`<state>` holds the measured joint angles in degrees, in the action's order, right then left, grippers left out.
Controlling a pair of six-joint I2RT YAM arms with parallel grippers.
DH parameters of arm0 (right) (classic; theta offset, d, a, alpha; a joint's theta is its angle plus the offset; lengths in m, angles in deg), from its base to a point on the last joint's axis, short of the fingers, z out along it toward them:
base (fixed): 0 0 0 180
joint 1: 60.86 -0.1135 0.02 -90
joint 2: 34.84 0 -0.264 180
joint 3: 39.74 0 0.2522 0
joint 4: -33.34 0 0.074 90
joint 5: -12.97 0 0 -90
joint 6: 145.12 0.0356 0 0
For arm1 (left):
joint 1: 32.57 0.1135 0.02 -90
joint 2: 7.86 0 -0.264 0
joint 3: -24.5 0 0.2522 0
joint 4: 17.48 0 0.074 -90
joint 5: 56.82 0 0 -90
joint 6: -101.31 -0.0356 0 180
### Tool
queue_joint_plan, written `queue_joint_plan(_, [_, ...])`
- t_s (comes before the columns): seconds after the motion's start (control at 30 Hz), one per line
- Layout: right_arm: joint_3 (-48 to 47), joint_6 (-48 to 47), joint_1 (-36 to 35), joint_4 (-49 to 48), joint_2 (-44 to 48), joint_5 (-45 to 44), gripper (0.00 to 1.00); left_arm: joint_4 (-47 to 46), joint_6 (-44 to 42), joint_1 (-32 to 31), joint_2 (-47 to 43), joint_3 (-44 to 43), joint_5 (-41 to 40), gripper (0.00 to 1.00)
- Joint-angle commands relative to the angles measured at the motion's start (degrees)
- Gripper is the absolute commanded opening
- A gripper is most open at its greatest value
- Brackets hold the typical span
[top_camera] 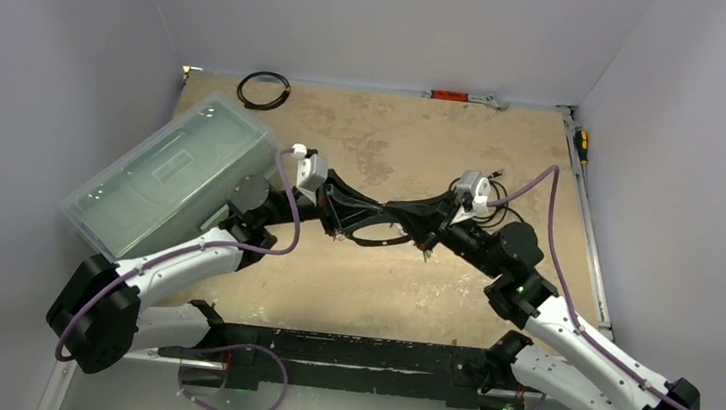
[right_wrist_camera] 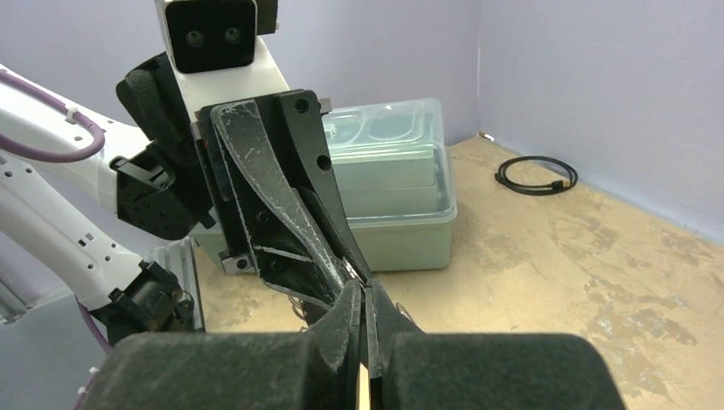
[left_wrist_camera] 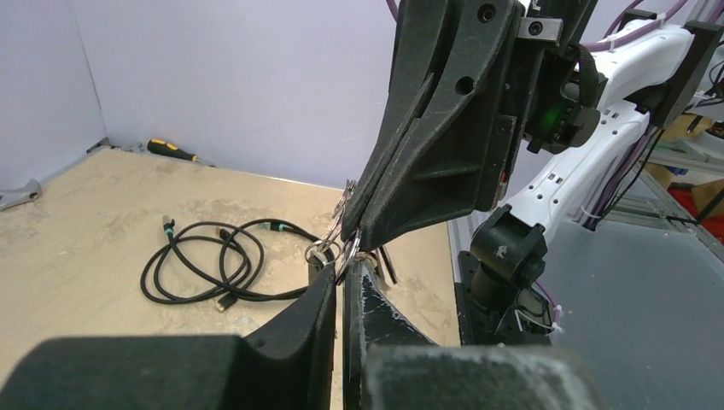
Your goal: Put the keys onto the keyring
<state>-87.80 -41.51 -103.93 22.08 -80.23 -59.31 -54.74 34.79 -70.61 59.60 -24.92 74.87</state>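
My two grippers meet tip to tip above the middle of the table, the left gripper (top_camera: 377, 206) against the right gripper (top_camera: 395, 211). In the left wrist view my left gripper (left_wrist_camera: 343, 272) is shut on the thin silvery keyring (left_wrist_camera: 352, 246), which runs up between the shut fingers of the right gripper (left_wrist_camera: 359, 232). A small silvery ring (left_wrist_camera: 323, 253) hangs at the keyring beside the tips. In the right wrist view the right gripper (right_wrist_camera: 365, 292) is shut, with a silvery bit of the keyring (right_wrist_camera: 352, 272) at its tips. The keys' coloured tags are hidden, apart from a small green bit (top_camera: 427, 255).
A clear lidded plastic box (top_camera: 175, 187) stands left, against the left arm. A black coiled cable ring (top_camera: 264, 90) lies at the back. A loose black cable (left_wrist_camera: 213, 260) lies right of centre. A screwdriver (top_camera: 582, 146) and a red-handled tool (top_camera: 465, 97) lie along the walls.
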Motion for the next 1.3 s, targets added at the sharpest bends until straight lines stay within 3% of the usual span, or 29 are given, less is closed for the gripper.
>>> queue_joint_plan(0.0, [-1.2, -1.2, -0.4, 0.0, 0.4, 1.3, 0.0, -4.1, -0.9, -0.4, -1.5, 0.9, -1.2, 0.0])
queue_joint_plan(0.03, [-1.7, -1.7, -0.4, 1.6, 0.9, 0.2, 0.05, -3.8, -1.2, -0.4, -1.9, 1.0, -1.3, 0.0])
queue_joint_plan(0.1, [-1.9, -2.5, -0.4, 3.6, 2.5, -2.2, 0.37, -2.6, -2.0, -0.4, -2.6, 0.9, -0.6, 0.0])
queue_joint_plan(0.17, [-1.7, -2.7, -0.4, 4.7, 4.7, -3.1, 0.6, -1.0, -3.0, -0.4, -3.4, 0.5, 0.4, 0.0])
queue_joint_plan(0.27, [-2.0, -2.4, -0.4, 6.7, 8.0, -5.2, 0.71, 4.3, -6.3, -0.4, -4.9, -0.8, 1.5, 0.0])
queue_joint_plan(0.5, [-6.5, -6.9, -0.4, 15.3, 9.1, -4.9, 0.72, 21.7, -17.7, -0.4, -8.4, -6.1, 4.8, 0.0])
queue_joint_plan(0.67, [-14.1, -13.2, -0.4, 28.3, 3.8, 0.2, 0.65, 36.3, -27.4, -0.4, -9.9, -10.8, 5.7, 0.0])
queue_joint_plan(1.07, [-27.8, -21.5, -0.4, 42.4, -4.2, 9.8, 0.54, 36.6, -28.1, -0.5, -13.5, -9.0, 7.6, 0.0])
queue_joint_plan(1.27, [-27.0, -28.1, -0.6, 43.2, -5.5, 10.5, 0.55, 38.2, -27.7, -0.5, -12.9, -9.4, 7.1, 0.0])
